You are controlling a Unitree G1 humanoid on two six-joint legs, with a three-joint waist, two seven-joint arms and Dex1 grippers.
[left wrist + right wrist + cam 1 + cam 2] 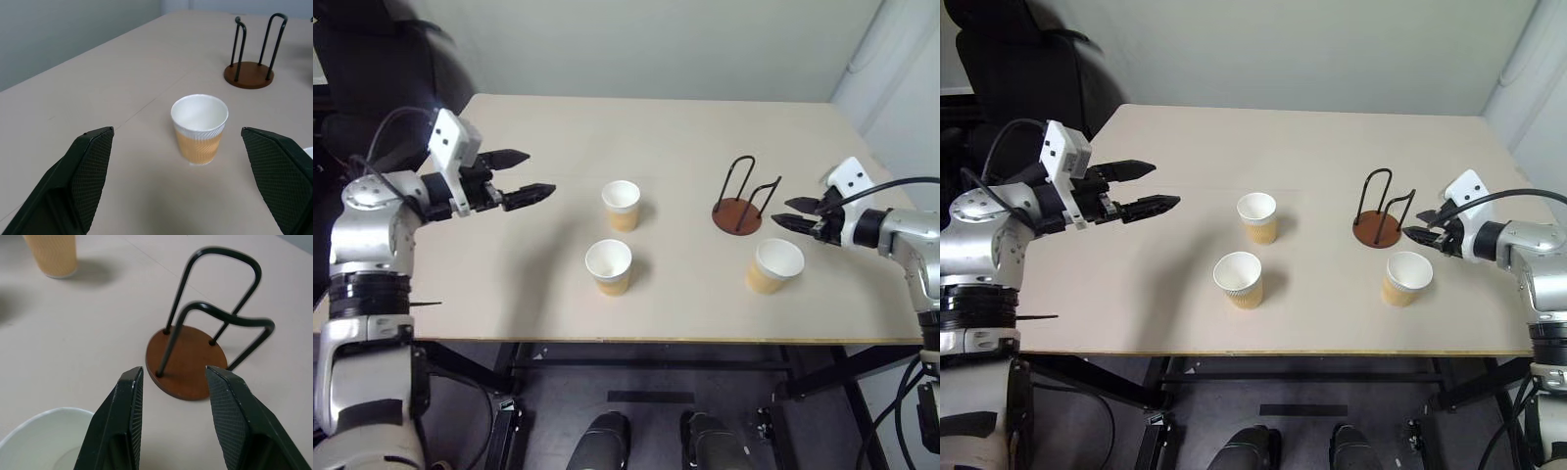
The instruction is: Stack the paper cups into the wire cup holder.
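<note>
Left fingers: I see the left gripper [516, 176] spread wide with nothing between its black fingers [88, 166]; it hangs above the table [685, 127], well to the left of the wire cup holder [741, 201], pointing toward it.

Right fingers: my right gripper [793, 213] has its jaws parted and empty; the tips sit just to the right of the wire cup holder, aimed at its base, not touching the wire as far as I can tell. In the right wrist view the reddish-brown disc lies between and just beyond the two fingers [122, 416].

Wire cup holder: upright on its round reddish-brown base, black wire loops rising, no cup in it. I take it as my landmark.

Far cup [621, 205]: upright, mouth up, to the left of the wire cup holder, about level with it; it is the one framed between the left fingers in the left wrist view [199, 128].

Near-left cup [609, 266]: upright, left of the wire cup holder and closer to my edge of the table, just in front of the far cup and apart from it.

Near-right cup [774, 265]: upright, just in front of the wire cup holder and slightly to its right, below the right gripper; its white rim shows beneath the right fingers.

Table: pale beige top, carrying all three cups and the holder.
</note>
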